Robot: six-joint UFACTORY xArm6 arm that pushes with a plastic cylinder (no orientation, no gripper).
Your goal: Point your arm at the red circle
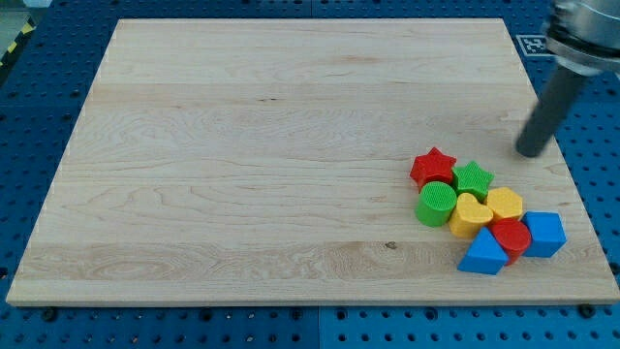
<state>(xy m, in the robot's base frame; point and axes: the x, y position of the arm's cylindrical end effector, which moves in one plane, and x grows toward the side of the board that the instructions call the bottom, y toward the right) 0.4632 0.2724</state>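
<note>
The red circle (511,236) is a short red cylinder at the view's lower right of the wooden board (242,155). It sits wedged between a blue triangle (482,255) on its left and a blue block (543,234) on its right, just below a yellow block (504,204). My tip (529,153) is moving just over the board near the right edge, above the cluster and well apart from the red circle.
The same cluster holds a red star (432,166), a green star (474,178), a green cylinder (436,204) and a yellow heart (470,214). A blue perforated table surrounds the board.
</note>
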